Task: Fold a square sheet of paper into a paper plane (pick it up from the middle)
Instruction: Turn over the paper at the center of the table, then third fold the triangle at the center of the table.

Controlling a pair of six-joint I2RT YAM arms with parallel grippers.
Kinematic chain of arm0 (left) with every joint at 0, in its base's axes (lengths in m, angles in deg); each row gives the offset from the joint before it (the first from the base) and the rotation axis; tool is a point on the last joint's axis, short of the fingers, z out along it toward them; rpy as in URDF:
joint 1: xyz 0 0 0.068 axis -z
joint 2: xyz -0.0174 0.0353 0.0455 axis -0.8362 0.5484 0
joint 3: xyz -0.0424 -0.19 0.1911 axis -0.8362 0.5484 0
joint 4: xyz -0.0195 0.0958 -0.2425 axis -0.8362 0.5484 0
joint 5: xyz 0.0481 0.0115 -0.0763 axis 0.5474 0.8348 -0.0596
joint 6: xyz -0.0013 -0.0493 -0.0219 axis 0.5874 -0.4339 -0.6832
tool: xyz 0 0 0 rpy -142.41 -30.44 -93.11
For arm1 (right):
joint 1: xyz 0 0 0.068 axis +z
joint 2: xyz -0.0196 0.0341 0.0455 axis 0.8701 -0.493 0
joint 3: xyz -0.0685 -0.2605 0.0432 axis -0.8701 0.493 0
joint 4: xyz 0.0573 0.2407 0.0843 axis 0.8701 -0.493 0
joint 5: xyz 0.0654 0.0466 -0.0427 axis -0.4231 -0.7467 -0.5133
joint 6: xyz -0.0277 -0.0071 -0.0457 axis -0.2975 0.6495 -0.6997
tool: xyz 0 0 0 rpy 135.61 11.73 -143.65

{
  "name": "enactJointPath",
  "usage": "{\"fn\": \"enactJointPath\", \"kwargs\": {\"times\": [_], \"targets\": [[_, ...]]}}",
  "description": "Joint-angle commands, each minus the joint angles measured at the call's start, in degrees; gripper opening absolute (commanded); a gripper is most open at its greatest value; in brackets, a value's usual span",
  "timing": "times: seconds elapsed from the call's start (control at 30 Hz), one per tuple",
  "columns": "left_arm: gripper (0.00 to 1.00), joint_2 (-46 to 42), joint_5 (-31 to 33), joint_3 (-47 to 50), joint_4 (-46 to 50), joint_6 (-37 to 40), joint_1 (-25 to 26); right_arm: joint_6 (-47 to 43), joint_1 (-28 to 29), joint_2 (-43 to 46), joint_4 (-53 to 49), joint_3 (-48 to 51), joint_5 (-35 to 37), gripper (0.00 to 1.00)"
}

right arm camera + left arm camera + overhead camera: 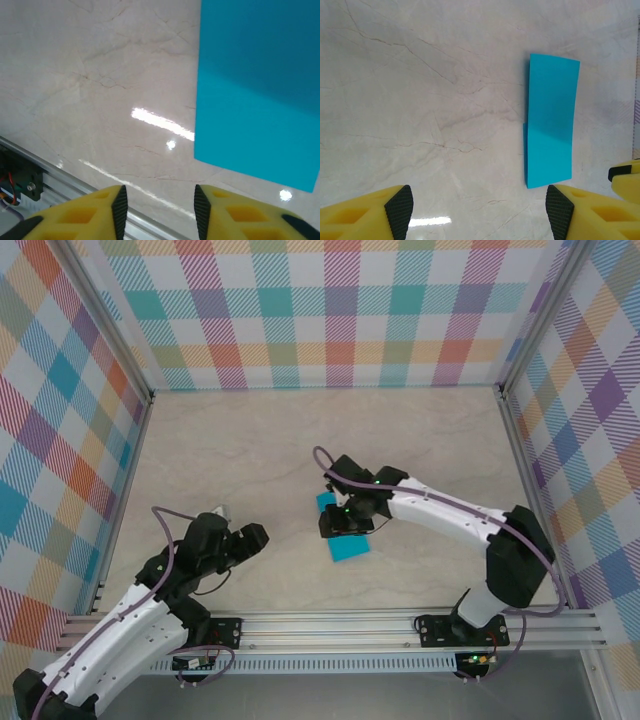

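Teal-blue and thin, the sheet of paper (352, 546) lies flat on the pale marbled table (250, 440), a little right of the middle and near the front rail (350, 625). The right arm (450, 515) rises from its base at the near edge and bends at a dark elbow close to the right wall. From there it reaches leftward and low. The right gripper (343, 524) hangs directly over the paper and covers its middle, so teal shows past the black head on both the far and the near side. The left arm (130, 620) leans in from the lower left corner. The left gripper (250, 536) sits low over bare table, well apart from the sheet and turned toward it.

The left wrist camera shows what the overhead view hides: the whole sheet (550, 120). It is a long, narrow, folded rectangle, with one layer set slightly off the other along one long edge and a line of shade across it. The left gripper (479, 212) is spread wide. Its black pads (400, 210) stand far apart with only table between them, and the paper lies ahead on the right-hand side.

From the right wrist, the right gripper (159, 212) has its fingers parted by a moderate gap, with nothing but table between them. The paper (260, 100) lies just ahead of the right-hand finger, and that finger does not touch it. This view also catches the rail (30, 170) in its lower left corner.
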Motion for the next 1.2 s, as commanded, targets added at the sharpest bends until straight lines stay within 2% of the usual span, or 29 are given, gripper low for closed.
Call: {"fn": "enactJointPath", "kwargs": {"times": [0.0,0.13,0.3,0.57,0.7,0.9,1.07,1.17], "targets": [[0.71,3.5,-2.9,2.4,-8.8,-2.5,-0.6,0.9,-5.6,1.1,13.1,7.5,-10.4,0.31],[0.70,11.2,-3.8,0.5,-12.2,-1.8,-0.6,0.2,-9.0,-1.4,18.8,10.0,-17.0,0.23],[0.70,17.5,-4.7,-1.7,-15.8,-1.3,-0.4,0.3,-10.4,-5.2,23.4,9.8,-20.0,0.24],[0.71,19.8,-5.0,-1.3,-20.8,0.9,-0.2,2.7,-10.7,-12.0,28.3,12.0,-19.0,0.23],[0.72,19.0,-4.9,-0.3,-22.0,1.9,-0.2,3.3,-10.7,-12.4,29.0,15.5,-16.0,0.23],[0.73,20.9,-7.5,-2.1,-22.8,2.9,-0.1,6.8,-10.6,-11.9,33.9,20.5,-17.6,0.23],[0.68,25.8,-8.7,-5.2,-24.0,1.7,0.2,11.1,-10.6,-7.5,35.1,22.8,-18.1,0.24],[0.61,29.6,-9.1,-7.3,-25.9,0.3,0.9,11.1,-10.5,-3.8,33.3,22.2,-18.0,0.25]]}}
